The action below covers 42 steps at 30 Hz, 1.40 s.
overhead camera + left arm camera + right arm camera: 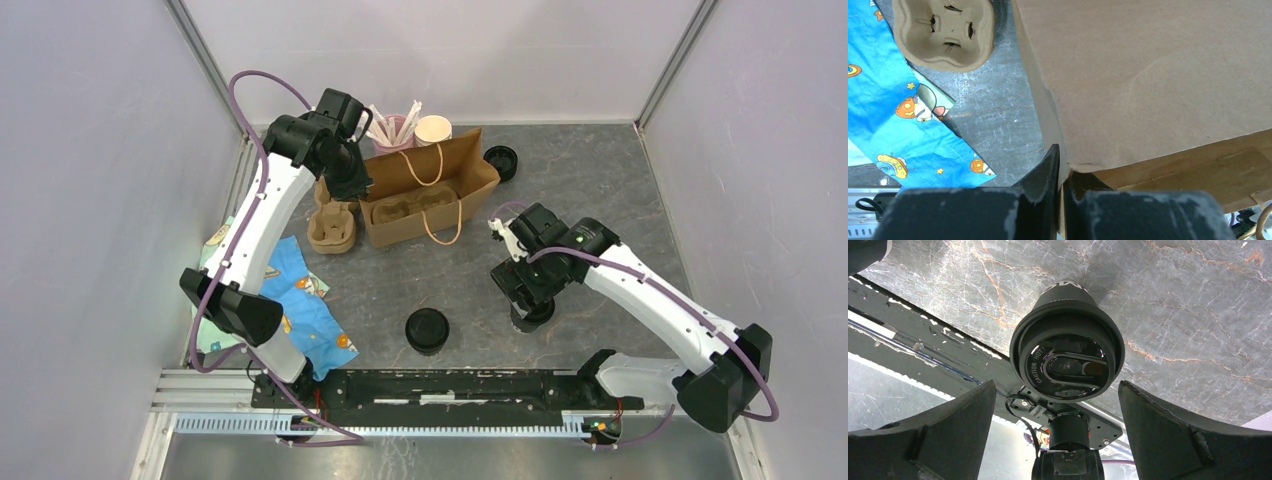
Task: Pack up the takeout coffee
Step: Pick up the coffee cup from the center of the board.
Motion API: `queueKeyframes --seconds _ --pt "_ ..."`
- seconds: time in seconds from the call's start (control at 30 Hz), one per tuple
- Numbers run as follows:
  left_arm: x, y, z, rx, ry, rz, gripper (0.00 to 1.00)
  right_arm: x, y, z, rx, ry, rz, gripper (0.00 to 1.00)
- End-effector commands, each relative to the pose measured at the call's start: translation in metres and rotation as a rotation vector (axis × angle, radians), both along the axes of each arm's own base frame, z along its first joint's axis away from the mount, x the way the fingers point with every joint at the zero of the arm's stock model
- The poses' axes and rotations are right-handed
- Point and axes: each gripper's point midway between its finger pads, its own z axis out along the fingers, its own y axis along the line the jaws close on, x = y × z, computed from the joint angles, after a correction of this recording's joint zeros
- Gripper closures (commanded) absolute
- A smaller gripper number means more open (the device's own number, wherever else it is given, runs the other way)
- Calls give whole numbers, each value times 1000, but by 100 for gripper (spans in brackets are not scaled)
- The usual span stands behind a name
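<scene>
A takeout coffee (1066, 357), a small black cup with a black lid, stands upright on the table between the wide-open fingers of my right gripper (1057, 386), which do not touch it. In the top view the right gripper (524, 296) hovers over this cup (536, 316). A second black lidded cup (427, 331) stands near the front middle. The brown bag (430, 195) stands open at the back centre. My left gripper (1063, 167) is shut on the bag's (1148, 75) left edge, also seen in the top view (352, 182).
A cardboard cup carrier (332, 228) lies left of the bag, beside a blue patterned cloth (300, 300). Another carrier (415, 205) sits inside the bag. Behind the bag are a stirrer cup (393, 130), a cream-rimmed cup stack (433, 130) and a stack of black lids (500, 160).
</scene>
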Motion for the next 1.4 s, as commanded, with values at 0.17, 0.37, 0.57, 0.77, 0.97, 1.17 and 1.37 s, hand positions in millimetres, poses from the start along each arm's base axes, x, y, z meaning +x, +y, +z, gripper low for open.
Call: queueKeyframes --seconds 0.17,0.37,0.57,0.77,0.97,1.17,1.37 --pt "3 1 11 -4 -37 -29 90 6 -6 0 -67 1 -27 2" --pt "2 2 13 -4 -43 -24 90 8 -5 -2 -68 -2 -30 6" --pt "2 2 14 -6 -46 -25 91 8 -6 -7 -76 1 -22 14" --pt "1 3 15 -5 -50 -25 91 8 -6 -10 -83 6 -23 16" --pt "1 2 15 -12 -49 -25 91 8 -7 -14 -90 11 -21 16" --pt "1 0 14 -20 -46 -27 92 6 -8 -18 -96 20 -20 17" --pt "0 -1 14 -28 -48 -23 92 6 -9 -22 -100 20 -18 20"
